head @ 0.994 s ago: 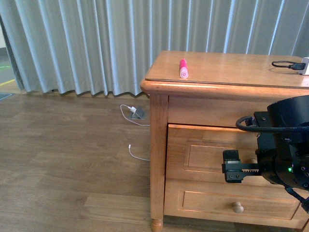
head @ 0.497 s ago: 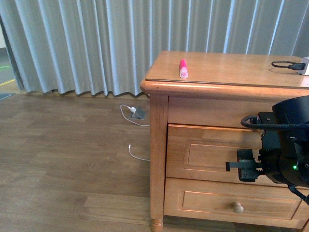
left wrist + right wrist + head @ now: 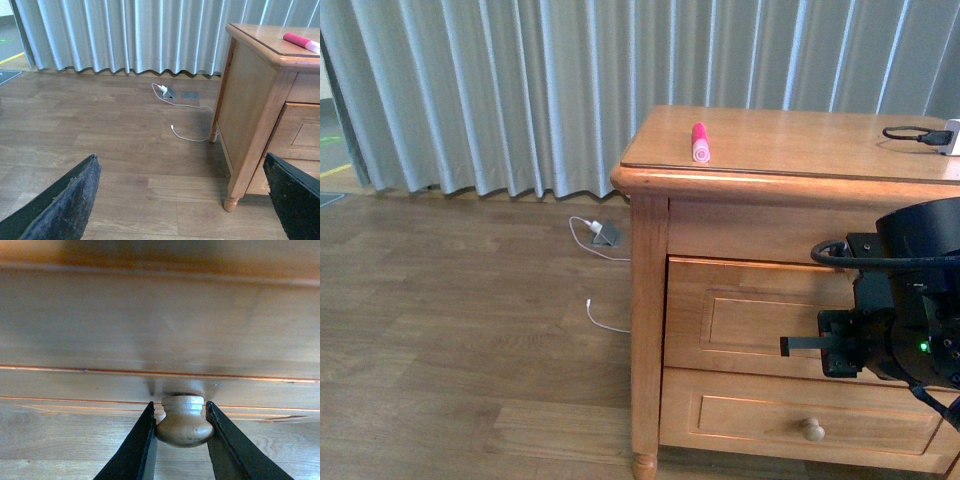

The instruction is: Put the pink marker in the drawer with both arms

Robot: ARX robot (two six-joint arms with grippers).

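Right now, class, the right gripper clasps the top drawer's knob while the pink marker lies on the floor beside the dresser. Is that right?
Not quite. The pink marker lies on the dresser top, not on the floor; the front view shows it. The right gripper does clasp the knob of the top drawer.

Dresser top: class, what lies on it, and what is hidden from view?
The pink marker lies near its front left; a black cable lies at the right, its far end cut off by the picture edge.
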